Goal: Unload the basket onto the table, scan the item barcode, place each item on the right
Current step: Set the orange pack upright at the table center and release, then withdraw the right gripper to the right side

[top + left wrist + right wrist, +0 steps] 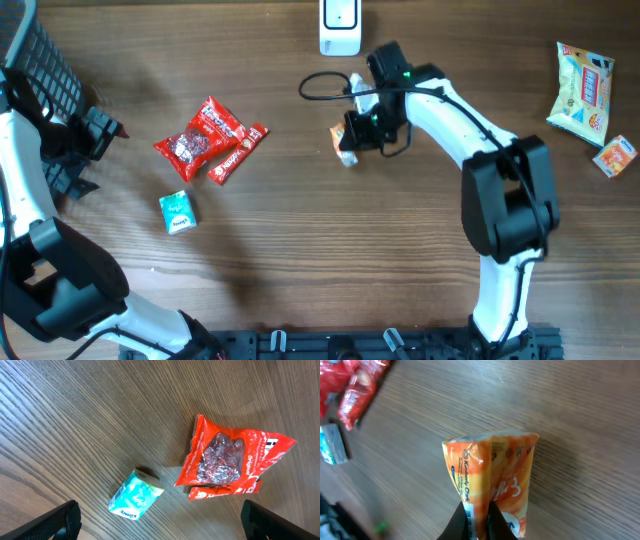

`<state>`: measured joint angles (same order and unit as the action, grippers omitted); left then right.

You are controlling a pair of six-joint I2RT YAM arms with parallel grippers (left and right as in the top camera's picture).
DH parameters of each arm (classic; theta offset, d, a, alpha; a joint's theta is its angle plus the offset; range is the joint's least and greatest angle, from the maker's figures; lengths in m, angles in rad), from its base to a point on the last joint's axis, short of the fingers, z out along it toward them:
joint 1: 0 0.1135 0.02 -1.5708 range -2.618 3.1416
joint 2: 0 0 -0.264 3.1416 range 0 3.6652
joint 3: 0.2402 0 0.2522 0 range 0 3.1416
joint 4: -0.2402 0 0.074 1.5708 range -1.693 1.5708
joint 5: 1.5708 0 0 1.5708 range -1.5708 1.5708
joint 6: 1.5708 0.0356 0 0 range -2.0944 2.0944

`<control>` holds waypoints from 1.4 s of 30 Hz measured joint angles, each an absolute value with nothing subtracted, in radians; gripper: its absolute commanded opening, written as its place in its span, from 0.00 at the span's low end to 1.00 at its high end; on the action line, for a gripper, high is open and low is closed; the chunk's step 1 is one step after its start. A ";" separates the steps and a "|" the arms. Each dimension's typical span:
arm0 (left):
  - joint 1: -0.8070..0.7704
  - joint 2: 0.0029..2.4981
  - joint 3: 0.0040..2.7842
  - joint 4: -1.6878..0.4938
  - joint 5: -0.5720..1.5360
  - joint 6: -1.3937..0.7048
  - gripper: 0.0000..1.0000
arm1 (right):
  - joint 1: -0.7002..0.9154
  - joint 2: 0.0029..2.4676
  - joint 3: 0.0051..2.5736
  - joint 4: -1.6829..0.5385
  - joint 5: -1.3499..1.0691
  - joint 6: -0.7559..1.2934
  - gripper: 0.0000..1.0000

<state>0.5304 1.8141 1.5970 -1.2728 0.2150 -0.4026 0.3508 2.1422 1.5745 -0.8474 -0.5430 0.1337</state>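
Observation:
My right gripper (362,130) is shut on an orange tissue packet (346,141), pinching a fold of its wrapper just below the white scanner (340,26) at the table's far edge. In the right wrist view the packet (492,467) hangs above the wood between my black fingertips (461,522), and my right gripper (477,509) holds it at its near end. A strip of blue printed lines shows beside the left finger. My left gripper (97,140) hovers open at the far left; in its wrist view a teal tissue pack and a red snack bag show on the table below its fingers.
A red snack bag (198,140), a red bar (238,155) and a teal tissue pack (178,212) lie left of centre. A pale snack bag (582,90) and a small orange packet (614,155) sit far right. A black cable (320,85) loops near the scanner.

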 measured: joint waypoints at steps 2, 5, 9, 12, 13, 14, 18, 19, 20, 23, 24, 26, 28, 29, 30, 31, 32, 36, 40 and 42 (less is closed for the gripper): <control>0.530 1.814 1.597 -1.272 0.215 -0.403 1.00 | 0.332 2.159 1.548 -0.827 -0.587 0.152 0.21; 0.530 1.814 1.597 -1.272 0.215 -0.403 1.00 | 0.304 2.161 1.544 -0.820 -0.621 0.182 0.39; 0.530 1.814 1.597 -1.272 0.215 -0.403 1.00 | 0.258 2.162 1.543 -0.827 -0.624 0.204 0.69; 0.530 1.814 1.597 -1.272 0.215 -0.403 1.00 | 0.237 2.162 1.543 -0.831 -0.608 0.206 0.82; 0.530 1.814 1.597 -1.272 0.215 -0.403 1.00 | 0.231 2.162 1.543 -0.833 -0.601 0.211 0.84; 0.530 1.814 1.597 -1.272 0.215 -0.403 1.00 | 0.225 2.162 1.543 -0.835 -0.595 0.208 0.84; 0.530 1.814 1.597 -1.273 0.215 -0.403 1.00 | 0.212 2.162 1.548 -0.884 -0.582 0.207 0.88; 0.530 1.814 1.597 -1.272 0.215 -0.403 1.00 | 0.210 2.162 1.555 -0.908 -0.582 0.199 0.89; 0.530 1.814 1.597 -1.272 0.215 -0.403 1.00 | 0.209 2.162 1.565 -0.928 -0.579 0.193 0.90; 0.530 1.814 1.597 -1.272 0.215 -0.403 1.00 | 0.209 2.162 1.615 -0.978 -0.582 0.171 0.98; 0.530 1.814 1.597 -1.272 0.215 -0.403 1.00 | 0.209 2.160 1.633 -0.989 -0.588 0.163 0.99; 0.530 1.814 1.597 -1.272 0.215 -0.403 1.00 | 0.206 2.154 1.658 -0.994 -0.619 0.155 0.99; 0.530 1.814 1.597 -1.273 0.215 -0.403 1.00 | 0.200 2.136 1.672 -0.997 -0.654 0.155 0.99; 0.530 1.814 1.597 -1.272 0.215 -0.403 1.00 | 0.194 2.121 1.678 -0.999 -0.665 0.155 0.99; 0.530 1.814 1.597 -1.273 0.215 -0.403 1.00 | 0.188 2.107 1.682 -1.000 -0.674 0.155 0.99; 0.530 1.814 1.597 -1.272 0.215 -0.403 1.00 | 0.174 2.078 1.690 -1.006 -0.683 0.154 0.99; 0.530 1.814 1.597 -1.272 0.215 -0.403 1.00 | 0.162 2.056 1.694 -1.011 -0.685 0.154 0.99; 0.530 1.814 1.597 -1.272 0.215 -0.403 1.00 | 0.081 1.927 1.709 -1.072 -0.637 0.154 1.00; 0.530 1.814 1.597 -1.272 0.215 -0.403 1.00 | -0.003 1.818 1.712 -1.167 -0.486 0.157 1.00; 0.530 1.814 1.597 -1.272 0.215 -0.403 1.00 | -0.043 1.773 1.713 -1.217 -0.398 0.157 1.00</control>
